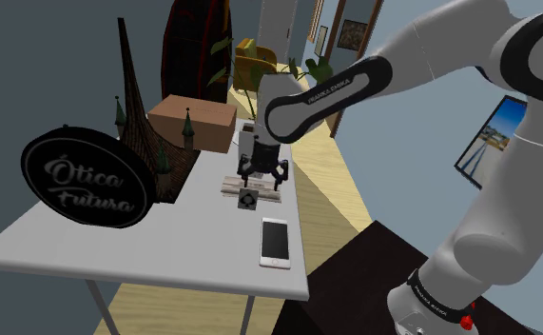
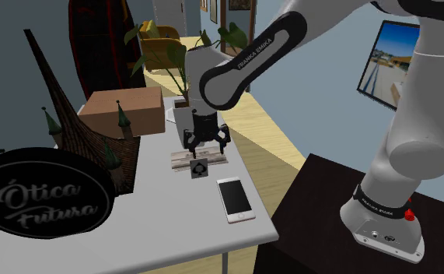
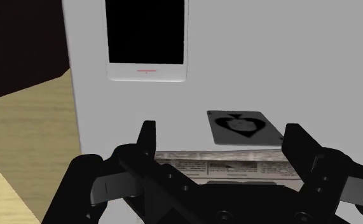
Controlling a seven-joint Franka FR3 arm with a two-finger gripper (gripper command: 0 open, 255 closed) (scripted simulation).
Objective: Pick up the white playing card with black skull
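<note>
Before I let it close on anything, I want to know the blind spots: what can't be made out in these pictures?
Card: the mark inside its black spade is blurred in the wrist view, too small in the shoulder view.
Printed paper: print too small to read; the open gripper hides its near part in the wrist view.
Phone: far end cut off by the wrist view's edge.

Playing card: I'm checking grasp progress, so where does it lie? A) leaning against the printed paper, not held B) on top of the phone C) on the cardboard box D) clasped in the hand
A: the playing card leans against the printed paper, with the open hand poised over it, fingers apart.
</note>
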